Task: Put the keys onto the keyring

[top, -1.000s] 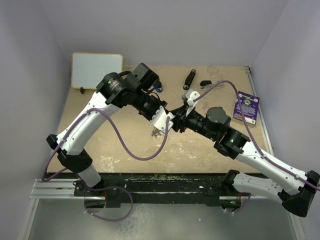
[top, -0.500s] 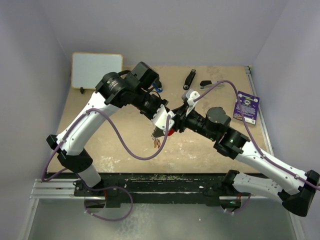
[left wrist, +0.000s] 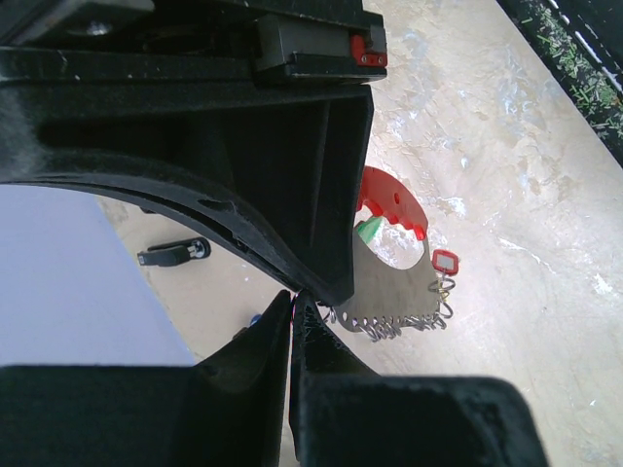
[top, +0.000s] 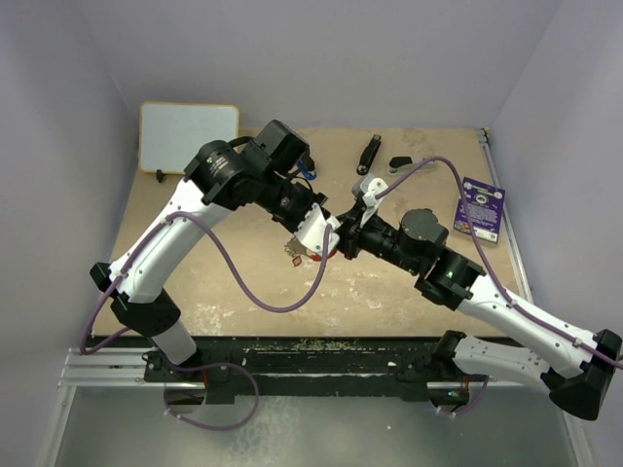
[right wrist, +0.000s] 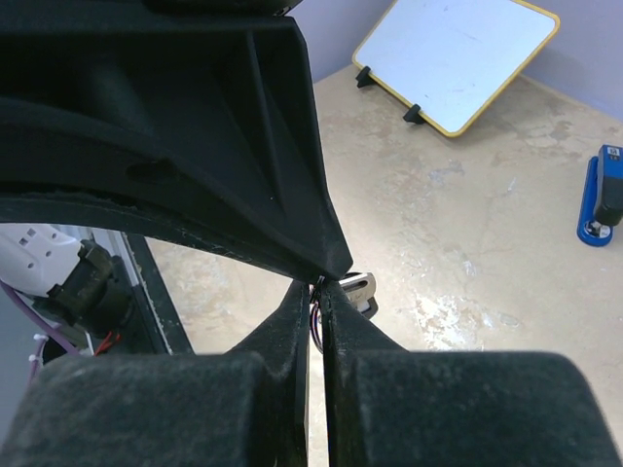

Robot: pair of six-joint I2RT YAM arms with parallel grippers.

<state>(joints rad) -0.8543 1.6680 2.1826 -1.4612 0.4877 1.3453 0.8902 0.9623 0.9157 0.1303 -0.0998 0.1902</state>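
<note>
— Where was the thin silver metal keyring [left wrist: 445,295]?
— Hanging above the sandy tabletop [top: 389,292], bunched with its red oval plastic fob [left wrist: 393,201] and a small red tag [left wrist: 445,261]; the left claw [top: 313,237] was clenched on that bunch.
— And the right claw [top: 343,239]?
— Clenched too, tip to tip with the left; something thin sat between its fingers [right wrist: 282,336], but I could not tell what; saw-edged metal key blades [left wrist: 384,323] hung under the fob.
</note>
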